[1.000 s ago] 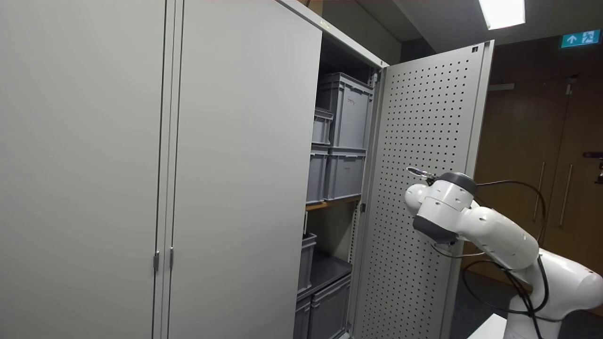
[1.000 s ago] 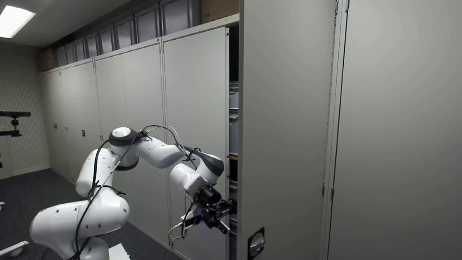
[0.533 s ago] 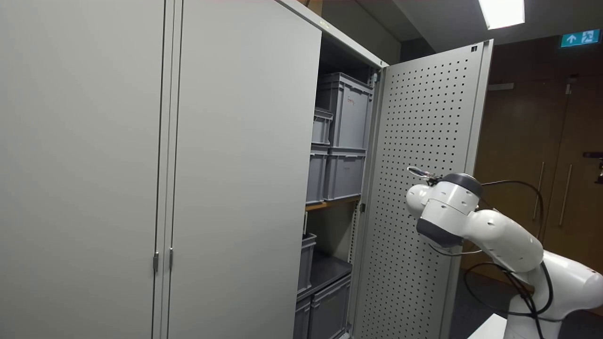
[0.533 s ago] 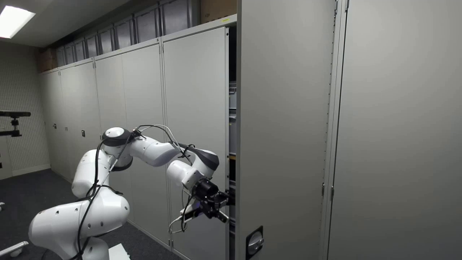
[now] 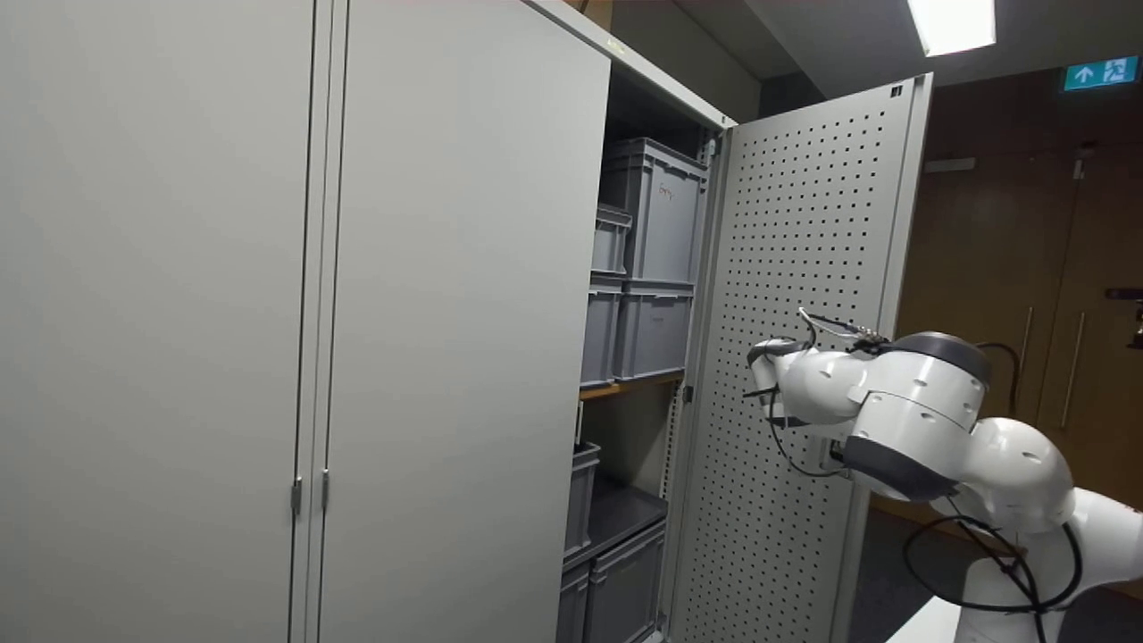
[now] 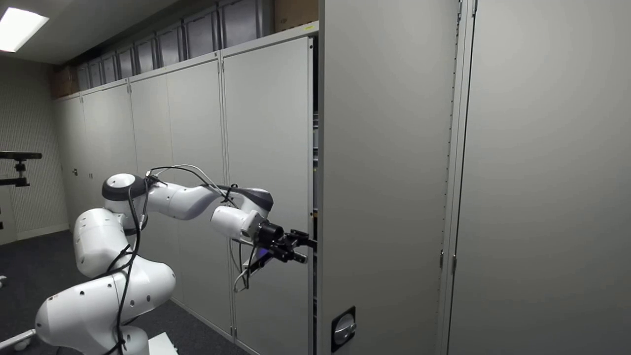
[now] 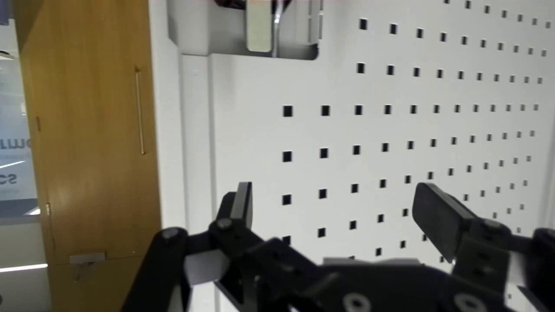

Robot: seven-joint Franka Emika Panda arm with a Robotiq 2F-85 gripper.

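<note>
Grey cabinets (image 6: 266,123) form the backdrop. Nearest, the pincer (image 7: 333,199) stands wide apart and empty beside the inner side of an open, perforated door (image 5: 786,259), contact unclear; bins (image 5: 665,223) sit beyond. Working that door seems in hand; next likely calls for steady pushing.

Workplace storage area, office or lab unclear: tall grey cabinets (image 6: 268,133), plastic crates (image 5: 659,332), green exit sign (image 5: 1100,73).

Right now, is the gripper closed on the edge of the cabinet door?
No, in the wrist view the gripper is open, with the cabinet door visible between its separated fingers.
</note>
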